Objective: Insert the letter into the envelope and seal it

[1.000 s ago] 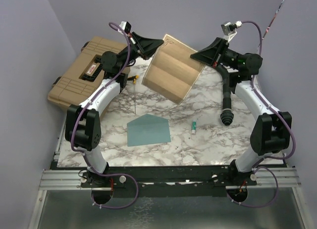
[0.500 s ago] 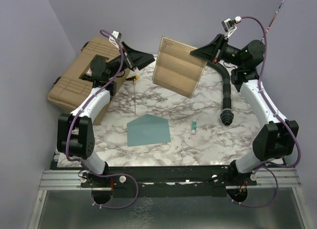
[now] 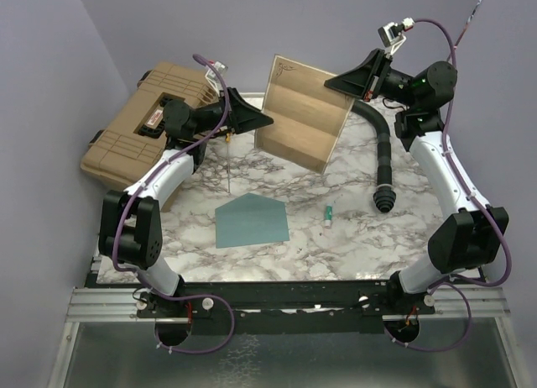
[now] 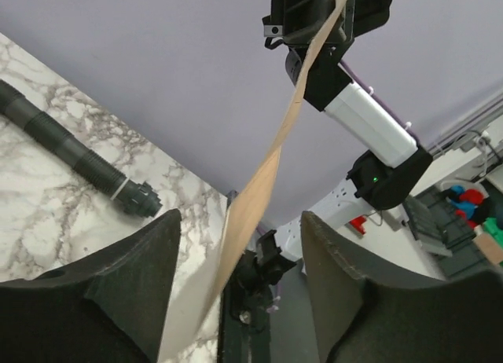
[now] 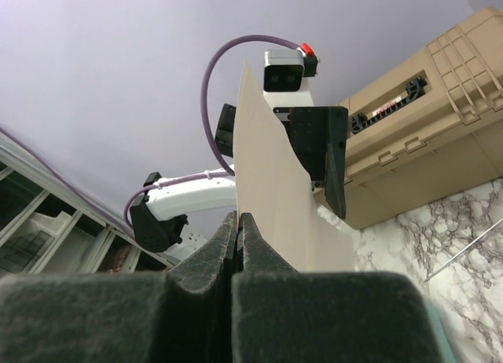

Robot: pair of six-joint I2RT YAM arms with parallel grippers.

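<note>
Top view: a sec earlier both grippers held the letter [image 3: 304, 115] up between them. Then the L gripper [image 3: 267, 119] let go and swung off toward the case [image 3: 134, 132]. At this moment it was back at the letter's left edge, jaws apart, gripping nothing. The R gripper [image 3: 331, 83] alone carried the sheet, clenched on its top right corner. The letter hung near upright over the far part of the surface [image 3: 336, 245]; whether its lower edge touched down, couldn't tell. The envelope [image 3: 252, 221] lay flat at near-centre, flap open and pointing away, well apart from the letter. Judgement: prob. a re-grip by the L arm; insertion not begun, sealing neither.

L wrist view: gave what the top view couldn't. The letter [image 4: 263, 182] showed edge-on, running between the two spread fingers w/o clear contact on either, so released, not grasping. The R gripper [image 4: 314, 17] pinched the sheet's top end. A hose [image 4: 71, 147] lay on the surface beyond.

R wrist view: confirmed the grip, w/ both fingers pressed together on the letter's [image 5: 275, 198] edge. The L gripper [image 5: 314, 151] stood behind the sheet, partly hidden, w/ the case [image 5: 424, 143] past it. A bit of the envelope showed at the lower right.
</note>
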